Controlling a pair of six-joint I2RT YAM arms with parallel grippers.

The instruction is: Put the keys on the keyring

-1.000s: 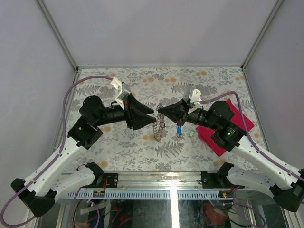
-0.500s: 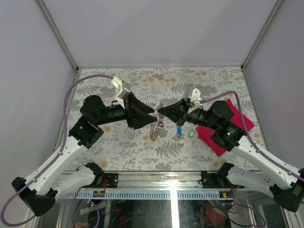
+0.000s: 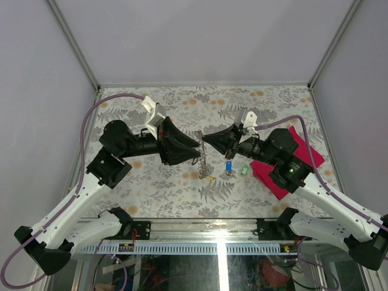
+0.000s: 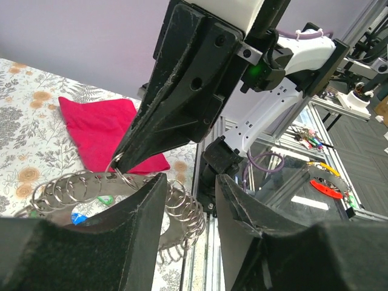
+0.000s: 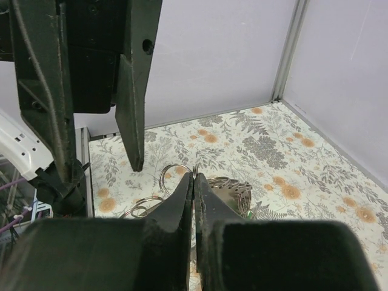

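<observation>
The keyring (image 3: 203,160) is a curved grey band threaded with small metal rings, hanging between the two arms. My right gripper (image 3: 205,140) is shut on one ring near the top of the band; in the right wrist view the ring's wire pokes out from the closed tips (image 5: 194,174). My left gripper (image 3: 197,148) faces it from the left, jaws apart (image 4: 191,179), with the rings (image 4: 185,212) dangling just beyond its tips and nothing clamped. The blue-headed key (image 3: 228,165) and green-headed key (image 3: 242,170) lie on the table under the right gripper.
A red cloth (image 3: 309,154) lies on the floral table under the right arm. Purple walls and metal posts close in the back and sides. The table's front rail (image 3: 200,247) runs behind the arm bases.
The right gripper has shifted slightly and the ringed band has swung. The left gripper's jaws have narrowed a little.
</observation>
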